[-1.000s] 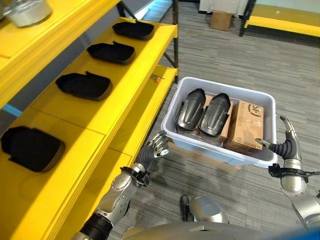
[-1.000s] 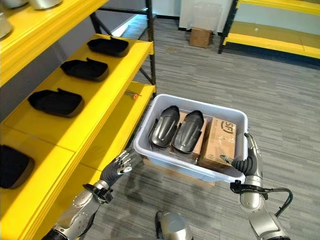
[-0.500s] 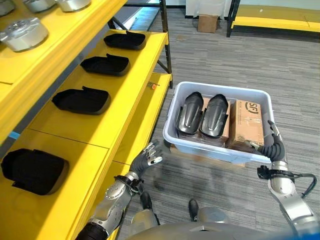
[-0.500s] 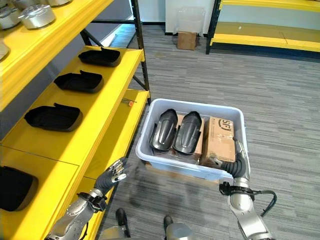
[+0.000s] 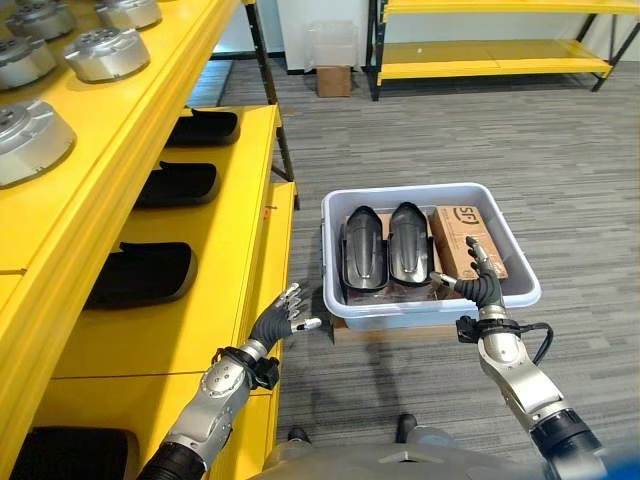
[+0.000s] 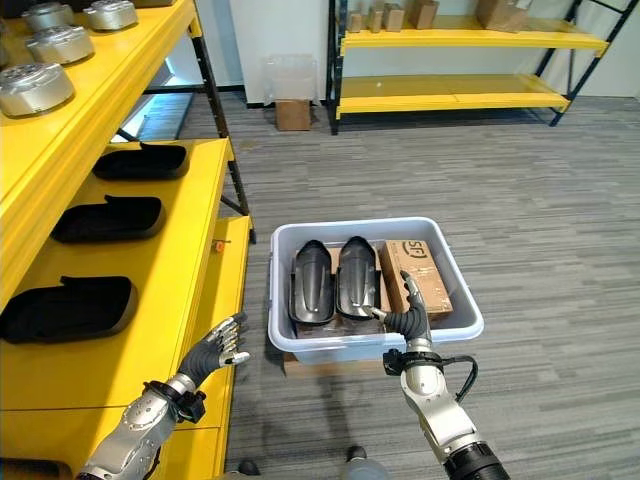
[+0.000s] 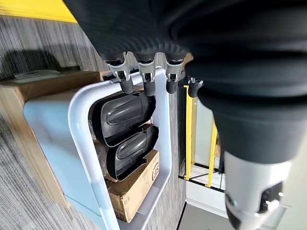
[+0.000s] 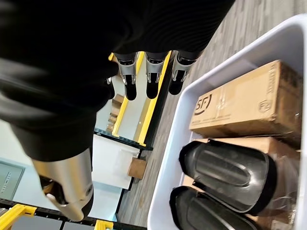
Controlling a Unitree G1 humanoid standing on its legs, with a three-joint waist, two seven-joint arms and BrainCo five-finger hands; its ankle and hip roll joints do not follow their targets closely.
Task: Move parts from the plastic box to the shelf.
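Left eye view: both hands point(image 5: 285, 315) point(image 5: 478, 283) empty, fingers spread; two parts point(image 5: 380, 246) inside plastic box point(image 5: 430, 310).

Floor point(image 5: 520, 130): grey striped carpet, across the middle and right of the frame.
Far rack point(image 6: 450, 95): yellow boards on dark posts, along the top right.
Boxes on far rack point(image 6: 385, 17): several small brown ones at the top edge, perhaps cardboard; too small to tell.
Small cardboard box point(image 5: 333, 80): on the carpet, top centre.
Clear container point(image 5: 331, 45): on top of that small box.
Cardboard box point(image 6: 296, 364): under the plastic box, lower centre.
Silver discs point(image 5: 105, 52): round metal pieces in a row, upper left.
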